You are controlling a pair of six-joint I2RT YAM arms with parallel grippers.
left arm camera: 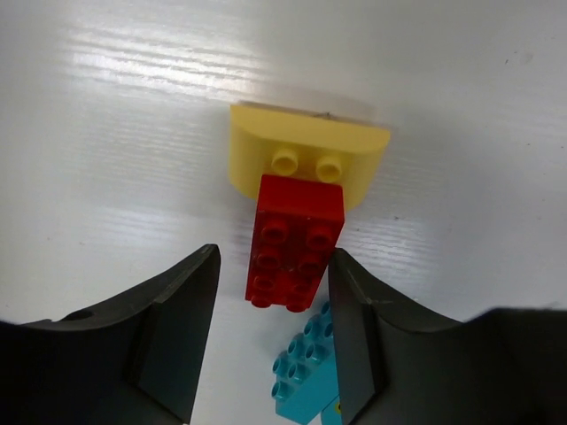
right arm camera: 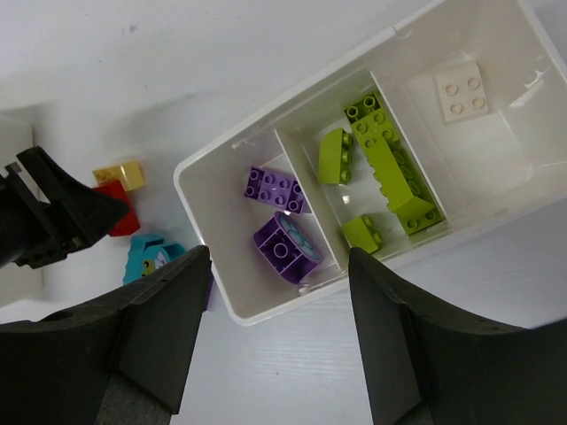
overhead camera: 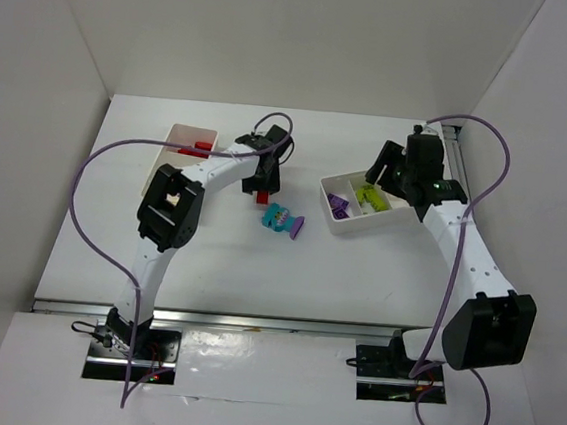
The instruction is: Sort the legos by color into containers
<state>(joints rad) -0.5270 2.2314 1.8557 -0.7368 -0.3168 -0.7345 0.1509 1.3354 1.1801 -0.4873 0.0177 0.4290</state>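
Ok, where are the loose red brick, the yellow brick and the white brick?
red brick (left arm camera: 295, 239), left wrist view, centre.
yellow brick (left arm camera: 306, 137), left wrist view, top.
white brick (right arm camera: 461, 91), right wrist view, centre.

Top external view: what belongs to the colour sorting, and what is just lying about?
Job: red plastic brick, yellow curved brick, cyan brick, purple bricks, lime green bricks, white brick, left white divided tray, right white divided tray.
Lying about: purple arm cables.

A robotics lab cell: a white desk (overhead camera: 258, 270) boxed in by plain white panels (overhead camera: 36, 68), with a left arm (overhead camera: 168, 211) and a right arm (overhead camera: 460, 255) bolted on metal plates (overhead camera: 130, 346), purple cables (overhead camera: 470, 118) looping
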